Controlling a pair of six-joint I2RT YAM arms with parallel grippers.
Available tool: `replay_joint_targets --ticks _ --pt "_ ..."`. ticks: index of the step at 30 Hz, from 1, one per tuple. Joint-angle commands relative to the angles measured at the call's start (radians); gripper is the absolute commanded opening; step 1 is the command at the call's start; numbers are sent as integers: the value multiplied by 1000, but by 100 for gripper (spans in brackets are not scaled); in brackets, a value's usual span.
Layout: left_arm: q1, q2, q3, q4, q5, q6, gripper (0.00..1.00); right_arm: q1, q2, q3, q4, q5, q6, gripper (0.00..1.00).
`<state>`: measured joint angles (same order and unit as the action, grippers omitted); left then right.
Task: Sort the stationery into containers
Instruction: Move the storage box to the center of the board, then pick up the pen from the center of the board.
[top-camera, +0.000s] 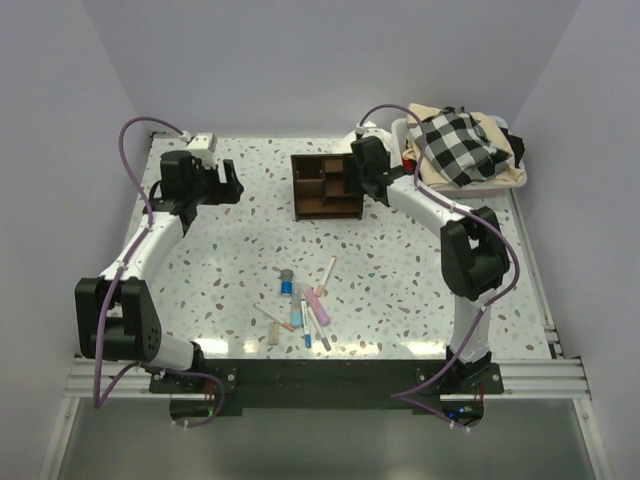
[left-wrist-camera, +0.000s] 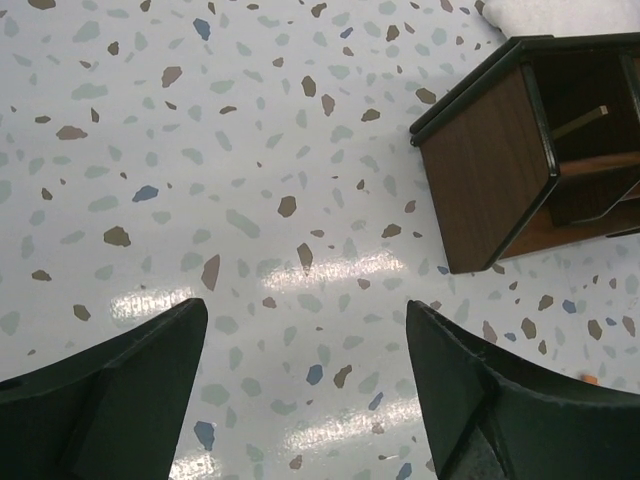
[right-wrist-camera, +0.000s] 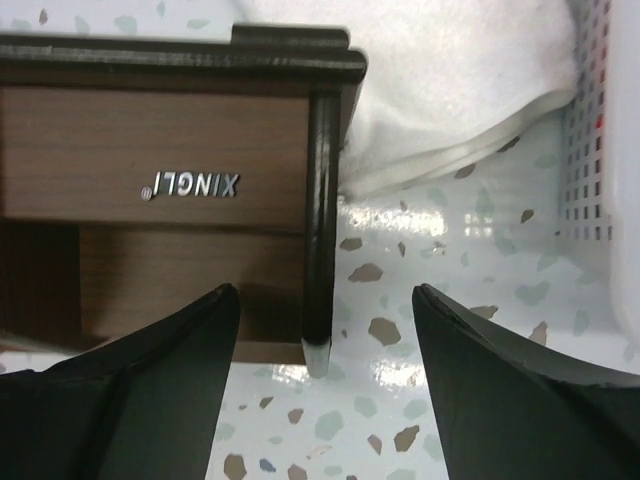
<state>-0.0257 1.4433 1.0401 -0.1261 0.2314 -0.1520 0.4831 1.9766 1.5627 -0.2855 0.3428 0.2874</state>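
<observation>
Right gripper (right-wrist-camera: 325, 292) agape, organizer (right-wrist-camera: 150, 140) cropped, pens (top-camera: 317, 300) tiny

Robot lab, white enclosure walls (top-camera: 300, 60), speckled table (top-camera: 230, 250)

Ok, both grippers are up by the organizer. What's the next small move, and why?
Probably swing the left gripper over to the loose pens and markers. It and the right gripper are both open and empty near the wooden organizer, so nothing is in hand to sort yet.
</observation>
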Motion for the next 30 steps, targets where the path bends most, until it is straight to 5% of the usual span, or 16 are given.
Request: replay_joint_targets --ticks 1,9,16,19,26,30 --pt "-5 -57 1 -4 -3 52 89 2 -123 -24 -36 -137 -46 80" --pt "-55 -103 78 -246 195 324 91 0 -398 -154 -181 -270 -281 92" --pt "-305 -80 98 -506 316 697 85 12 -542 -338 -274 -703 -668 87" --pt "-356 -75 69 -534 329 811 86 18 -544 -372 -307 -722 -755 89" --pt "-463 129 195 -578 283 721 72 15 -637 -438 -228 -579 -676 89" --pt "-543 144 135 -498 238 684 65 -3 -717 -516 -172 -521 -660 89"
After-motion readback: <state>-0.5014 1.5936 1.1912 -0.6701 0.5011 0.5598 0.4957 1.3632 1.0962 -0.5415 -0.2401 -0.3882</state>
